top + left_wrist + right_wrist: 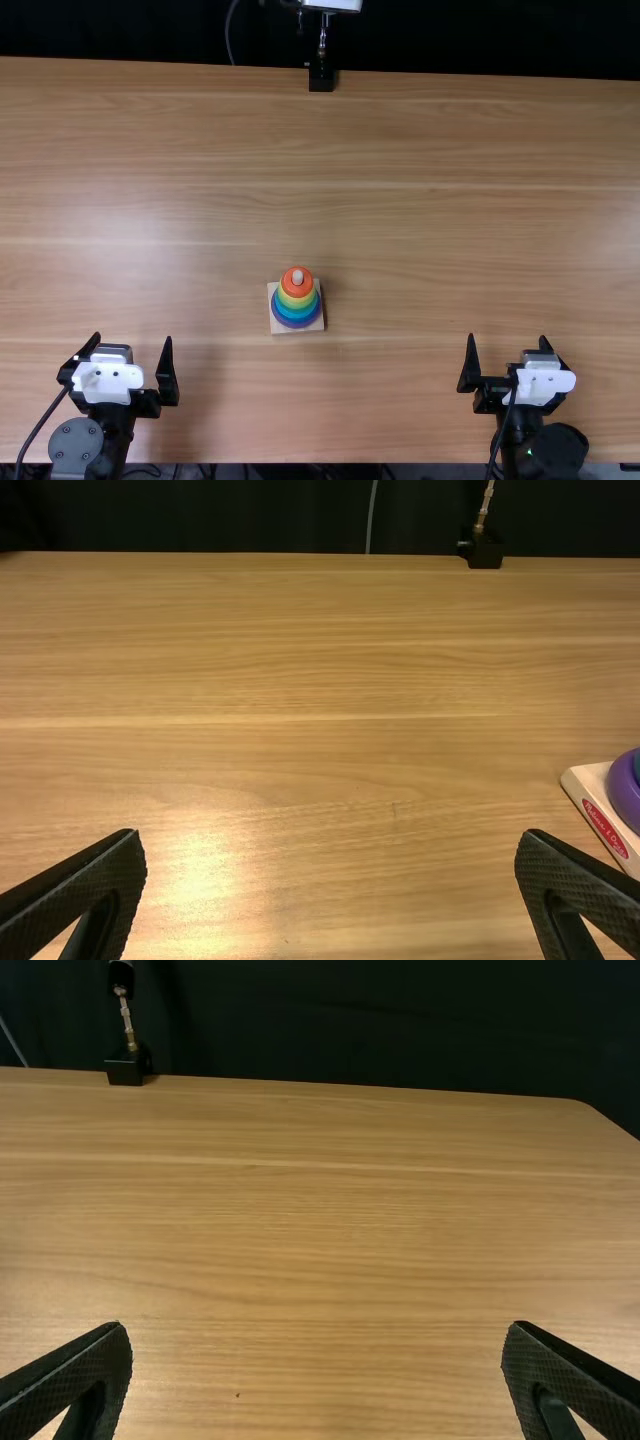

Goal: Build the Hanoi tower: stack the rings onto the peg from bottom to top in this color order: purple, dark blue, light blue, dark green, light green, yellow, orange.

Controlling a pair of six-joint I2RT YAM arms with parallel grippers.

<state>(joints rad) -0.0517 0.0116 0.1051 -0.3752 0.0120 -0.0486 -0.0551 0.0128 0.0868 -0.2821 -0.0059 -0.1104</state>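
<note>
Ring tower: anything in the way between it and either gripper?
Nothing visible. The left gripper and right gripper stand open on opposite sides of the ring tower, apart from it, with no object between either one and it.

Wooden table [450, 200], black mount [321, 80] at its far edge, thin cable [228, 32], dark backdrop [500, 35] behind

Smooth, glossy wood is seen in the table [150, 200], pale, matt wood in the base [587, 780] beneath smooth rings [297, 312]; rough, matt fingers [98, 875] are shown on left gripper [133, 338] and right gripper [507, 338].
</note>
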